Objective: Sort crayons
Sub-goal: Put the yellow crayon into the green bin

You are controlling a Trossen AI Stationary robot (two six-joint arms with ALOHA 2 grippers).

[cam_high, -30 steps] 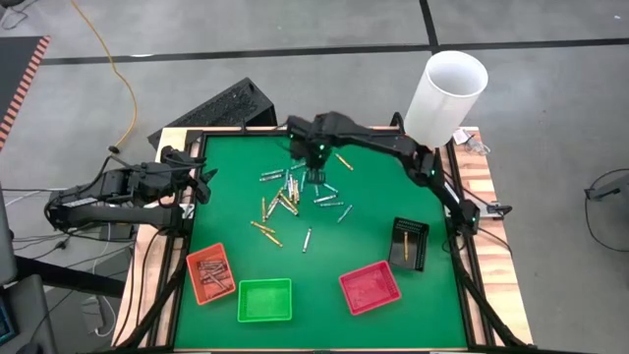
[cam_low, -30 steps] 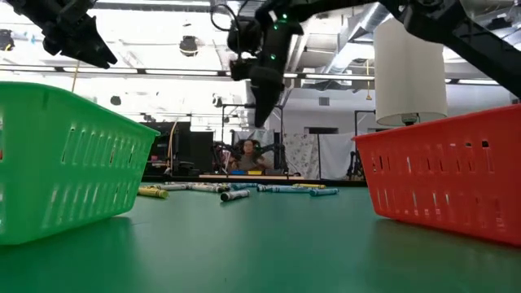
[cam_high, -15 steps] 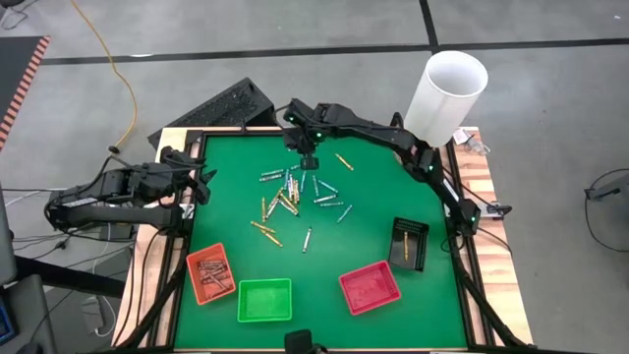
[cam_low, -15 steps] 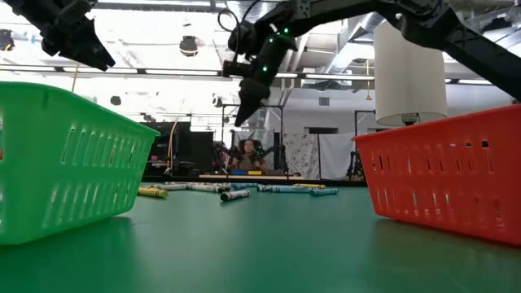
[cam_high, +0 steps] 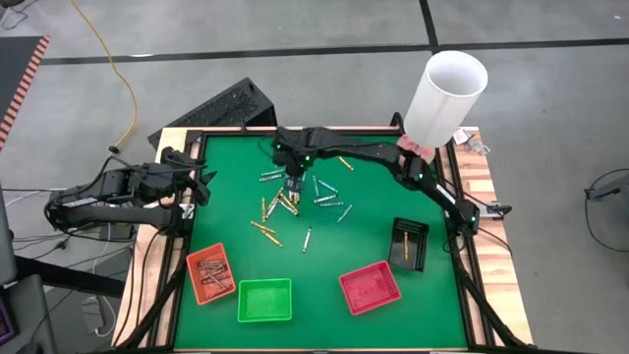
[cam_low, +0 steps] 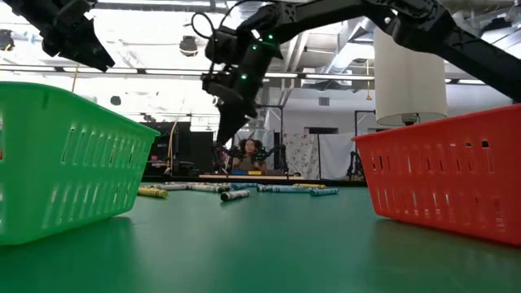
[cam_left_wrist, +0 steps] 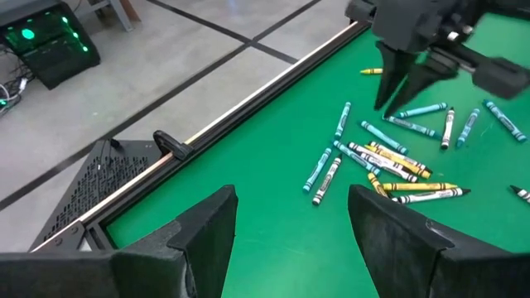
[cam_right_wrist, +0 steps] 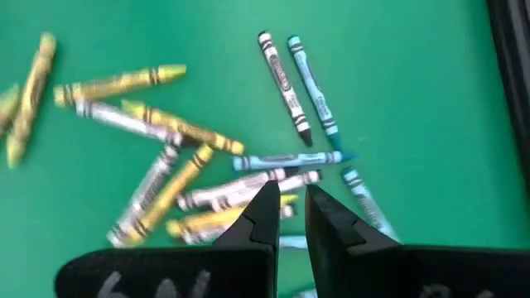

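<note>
Right wrist view has the right gripper [cam_right_wrist: 287, 207] nearly closed and empty above the crayons [cam_right_wrist: 248, 186]. It should part wider, straddle just one, and drop squarely. Left gripper [cam_left_wrist: 290, 232] waits half open at the table [cam_high: 226, 246] edge.

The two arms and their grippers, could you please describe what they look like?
Both arms are dark, nearly black, built of jointed segments. The right arm carries small green lights near its wrist. The right gripper ends in two black fingers that taper to narrow tips. The left gripper has two broad, dark, wedge-shaped fingers. Thin dark cables run beside the left arm.
</note>
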